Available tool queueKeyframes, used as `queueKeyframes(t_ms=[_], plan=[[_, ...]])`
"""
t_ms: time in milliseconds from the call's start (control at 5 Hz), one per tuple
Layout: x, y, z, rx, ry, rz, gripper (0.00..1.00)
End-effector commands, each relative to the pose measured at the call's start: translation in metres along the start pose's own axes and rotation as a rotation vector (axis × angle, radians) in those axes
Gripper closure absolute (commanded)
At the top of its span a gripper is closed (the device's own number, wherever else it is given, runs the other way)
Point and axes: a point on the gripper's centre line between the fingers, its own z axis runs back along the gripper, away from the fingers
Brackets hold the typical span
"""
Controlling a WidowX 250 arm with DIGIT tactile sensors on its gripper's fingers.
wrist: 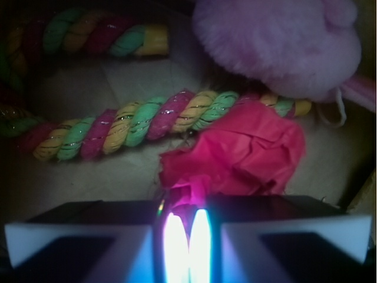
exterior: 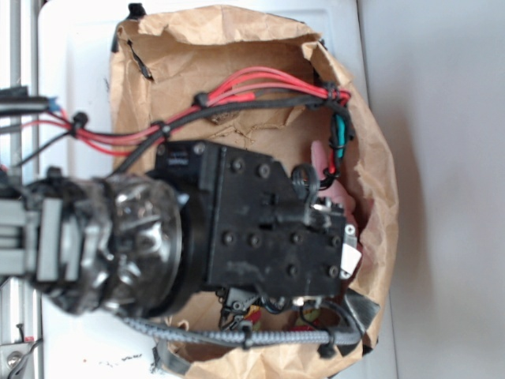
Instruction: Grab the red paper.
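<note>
A robot arm reaches down into a brown paper bag (exterior: 371, 170) standing on a white counter (exterior: 75, 63). Seen from the wrist, the red paper (wrist: 235, 156) lies on the bag's floor: a bright red crumpled wad with sharp creases and pointed folds. It touches a twisted rope (wrist: 135, 124) of red, yellow and green strands behind it, and sits just below a fluffy pale pink plush toy (wrist: 277, 44). The jaws (wrist: 187, 236) are nearly together, glowing pink-white between their pads at the wad's near corner; whether they pinch the paper cannot be told.
</note>
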Motion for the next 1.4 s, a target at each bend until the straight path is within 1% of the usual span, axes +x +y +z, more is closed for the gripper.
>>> queueKeyframes(t_ms=[0, 200, 400, 600, 800, 1200], plan=[[0.011, 0.001, 0.014, 0.012, -0.054, 0.001, 1.00], [0.008, 0.004, 0.017, -0.003, -0.070, 0.008, 1.00], [0.002, 0.010, 0.023, -0.018, -0.107, 0.030, 1.00], [-0.011, 0.032, 0.038, -0.140, -0.159, 0.056, 1.00], [-0.012, 0.066, 0.047, -0.112, -0.150, 0.090, 1.00], [-0.009, 0.064, 0.070, -0.086, -0.206, 0.110, 1.00]])
